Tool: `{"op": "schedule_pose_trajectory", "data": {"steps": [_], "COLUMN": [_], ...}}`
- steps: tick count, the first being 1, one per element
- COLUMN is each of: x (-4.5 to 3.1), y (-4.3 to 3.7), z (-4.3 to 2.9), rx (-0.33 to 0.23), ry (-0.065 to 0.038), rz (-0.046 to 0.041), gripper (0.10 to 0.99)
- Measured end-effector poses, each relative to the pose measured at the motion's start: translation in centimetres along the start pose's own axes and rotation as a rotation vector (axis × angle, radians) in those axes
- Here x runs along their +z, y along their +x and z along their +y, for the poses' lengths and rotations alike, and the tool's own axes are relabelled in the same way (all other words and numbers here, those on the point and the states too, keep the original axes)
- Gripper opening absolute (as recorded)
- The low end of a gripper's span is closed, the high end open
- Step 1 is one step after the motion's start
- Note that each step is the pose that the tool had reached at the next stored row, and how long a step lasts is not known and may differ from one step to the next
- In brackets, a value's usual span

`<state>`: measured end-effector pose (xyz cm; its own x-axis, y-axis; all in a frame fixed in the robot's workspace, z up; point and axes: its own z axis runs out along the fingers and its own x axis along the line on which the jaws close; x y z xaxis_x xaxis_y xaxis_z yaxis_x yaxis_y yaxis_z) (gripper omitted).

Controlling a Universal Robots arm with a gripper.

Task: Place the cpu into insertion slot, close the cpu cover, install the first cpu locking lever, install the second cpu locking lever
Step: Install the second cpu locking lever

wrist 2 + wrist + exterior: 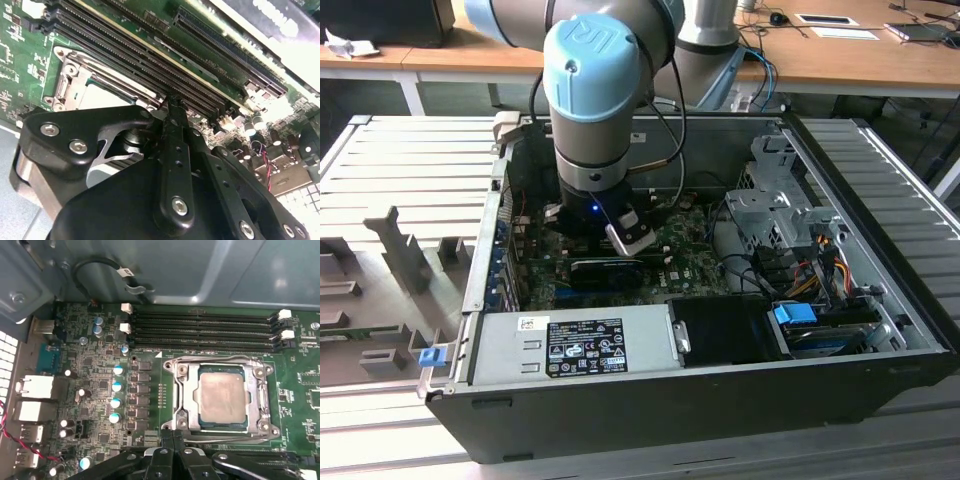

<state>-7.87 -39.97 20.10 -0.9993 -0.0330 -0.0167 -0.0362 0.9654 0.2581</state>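
Hovering beside slot (222, 397), hand (172, 437) pinched shut, empty; cpu (222, 399) seated under cover (260, 400). Judged thin, light, fragile: edges only.

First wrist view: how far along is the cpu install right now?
Done: the pale beige-silver square cpu sits in the metal-rimmed insertion slot, and the silvery metal cpu cover frame lies flat around it. In hand: the gripper, fingers together, is at the slot's edge. Left: I cannot tell whether either locking lever is latched.
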Motion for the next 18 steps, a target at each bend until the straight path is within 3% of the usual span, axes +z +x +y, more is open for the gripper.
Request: {"op": "schedule_pose_trajectory", "data": {"steps": [3,6,14,18], "x": [0.39,0.59,-1.87,-2.03], "y": [0.03,0.11,0.11,0.10], "z": [-0.10,-0.17,0.50,0.54], "rx": [0.000,0.000,0.000,0.000], "ry": [-0.020,-0.031,-0.031,-0.032], "rz": [-0.0009,-0.0011,-0.0012,-0.0013], "gripper": [0.106,0.106,0.106,0.106]}}
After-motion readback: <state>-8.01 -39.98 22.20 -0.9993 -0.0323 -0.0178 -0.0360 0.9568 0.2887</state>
